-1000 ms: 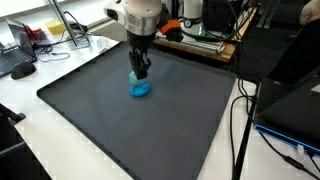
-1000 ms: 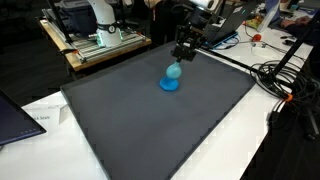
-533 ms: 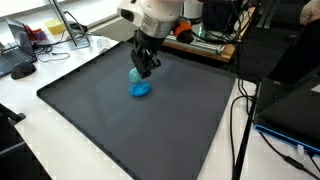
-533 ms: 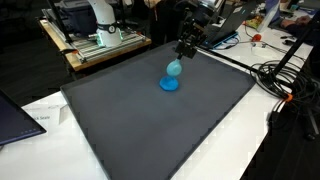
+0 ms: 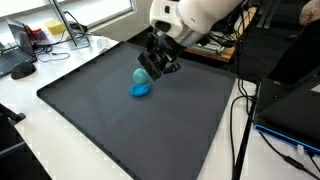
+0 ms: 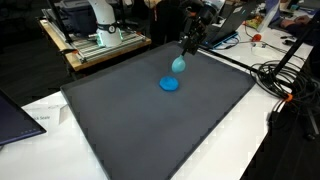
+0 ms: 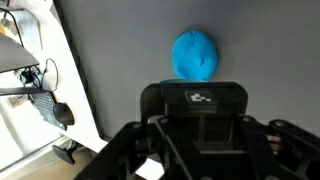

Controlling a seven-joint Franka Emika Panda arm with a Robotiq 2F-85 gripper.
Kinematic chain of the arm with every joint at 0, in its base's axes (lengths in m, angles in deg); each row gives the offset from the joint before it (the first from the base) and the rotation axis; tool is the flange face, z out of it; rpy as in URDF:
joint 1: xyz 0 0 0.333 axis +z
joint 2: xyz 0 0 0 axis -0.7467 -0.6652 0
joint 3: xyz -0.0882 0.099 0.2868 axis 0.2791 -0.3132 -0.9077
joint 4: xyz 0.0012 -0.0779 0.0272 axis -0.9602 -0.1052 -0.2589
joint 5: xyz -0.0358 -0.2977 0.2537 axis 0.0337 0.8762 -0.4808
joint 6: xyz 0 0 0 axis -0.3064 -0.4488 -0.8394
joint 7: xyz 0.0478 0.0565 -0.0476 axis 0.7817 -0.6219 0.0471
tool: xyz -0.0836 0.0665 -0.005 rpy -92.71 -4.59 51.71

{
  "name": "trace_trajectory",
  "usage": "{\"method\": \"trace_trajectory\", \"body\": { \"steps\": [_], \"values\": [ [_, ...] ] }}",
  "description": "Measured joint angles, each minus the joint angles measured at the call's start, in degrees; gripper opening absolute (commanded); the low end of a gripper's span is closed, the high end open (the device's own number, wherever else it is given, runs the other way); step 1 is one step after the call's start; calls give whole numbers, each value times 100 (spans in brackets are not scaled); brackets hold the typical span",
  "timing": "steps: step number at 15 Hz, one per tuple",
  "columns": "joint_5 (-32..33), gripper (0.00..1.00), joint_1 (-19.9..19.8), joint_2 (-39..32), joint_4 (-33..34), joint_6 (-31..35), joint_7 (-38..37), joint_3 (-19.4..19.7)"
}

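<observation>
Item, exterior view: your gripper (image 5: 152,70), one, fingers drawn narrow onto the pale blue piece (image 5: 139,76), one, which sits at the fingertips. Just beneath it is the blue base (image 5: 141,90), one, lying on the dark mat (image 5: 120,130), one. From this angle piece and base overlap, so you cannot read a gap here. Item, exterior view: gripper (image 6: 184,52) above, piece (image 6: 178,65) hanging right under the fingertips, base (image 6: 171,84) lower again and clearly apart from the piece, with bare mat (image 6: 150,130) all round. Item, wrist view: a blue round shape (image 7: 195,55), one, lies just ahead of your gripper against the mat. The fingertips are out of frame, and you can tell this is the base. Progress, as judged: the grasp and the separation from the base look done, and the piece is not yet set down anywhere.
</observation>
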Motion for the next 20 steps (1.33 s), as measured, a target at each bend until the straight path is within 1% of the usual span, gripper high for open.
{"method": "trace_trajectory", "body": {
  "steps": [4,8,11,16,20],
  "values": [
    [445,22,65,-149,2,-131,371,-144],
    [1028,22,175,-313,1,-260,625,-238],
    [1312,22,221,-441,4,-382,802,-319],
    [1521,22,226,-650,9,-413,1183,-398],
    [1544,22,225,-809,11,-415,1556,-412]
  ]
}}
